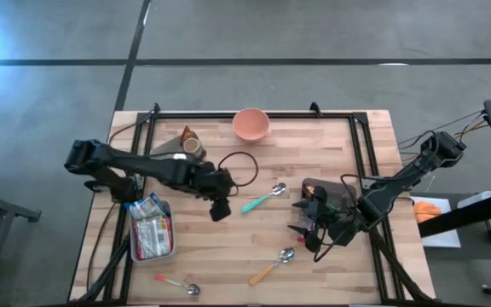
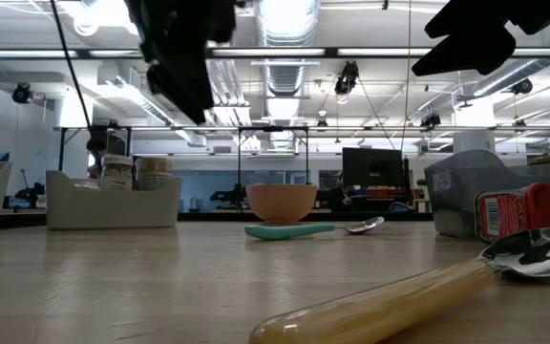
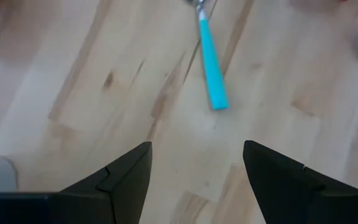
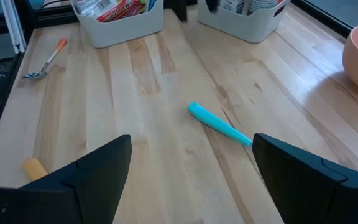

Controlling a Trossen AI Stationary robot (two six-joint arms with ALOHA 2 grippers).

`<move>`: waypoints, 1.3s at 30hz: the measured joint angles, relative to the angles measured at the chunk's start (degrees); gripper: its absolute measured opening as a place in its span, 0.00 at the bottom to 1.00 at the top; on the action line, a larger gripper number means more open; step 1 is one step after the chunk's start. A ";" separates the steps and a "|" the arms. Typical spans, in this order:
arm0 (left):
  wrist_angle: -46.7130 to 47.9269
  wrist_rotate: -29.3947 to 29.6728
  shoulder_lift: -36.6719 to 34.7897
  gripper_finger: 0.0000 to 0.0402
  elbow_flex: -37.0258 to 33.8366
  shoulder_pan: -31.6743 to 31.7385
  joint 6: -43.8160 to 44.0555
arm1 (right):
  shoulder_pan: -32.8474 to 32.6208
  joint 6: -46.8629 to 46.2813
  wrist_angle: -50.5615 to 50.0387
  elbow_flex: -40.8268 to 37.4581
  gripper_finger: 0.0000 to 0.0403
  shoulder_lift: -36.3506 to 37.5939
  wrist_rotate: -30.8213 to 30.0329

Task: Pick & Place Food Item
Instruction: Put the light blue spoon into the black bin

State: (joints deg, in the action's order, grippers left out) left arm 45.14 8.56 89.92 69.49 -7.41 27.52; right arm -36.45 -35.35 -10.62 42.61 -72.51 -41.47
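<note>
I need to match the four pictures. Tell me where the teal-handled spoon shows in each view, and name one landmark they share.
High view: teal-handled spoon lies mid-table, just past the left gripper.
Low view: it lies in front of the pink bowl.
Left wrist view: its handle lies ahead of the fingers.
Right wrist view: its handle lies between the fingers.
Shared landmark: the pink bowl, seen in all but the left wrist view.
</note>
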 joint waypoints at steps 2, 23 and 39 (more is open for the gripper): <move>-0.43 2.66 -3.01 0.64 -1.29 -2.40 1.21 | 0.26 0.02 -0.04 -0.04 0.83 0.00 -0.02; -37.46 19.14 -24.68 0.64 -29.18 -11.96 5.23 | 27.78 3.56 0.09 4.96 0.83 0.00 26.29; -37.40 20.63 -26.46 0.64 -31.41 -11.73 3.97 | 29.24 29.41 -21.94 23.37 0.83 -19.81 34.12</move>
State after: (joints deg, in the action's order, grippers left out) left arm 7.74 29.19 63.46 38.09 -19.14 31.49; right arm -7.20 -5.95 -32.56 65.98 -92.32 -7.35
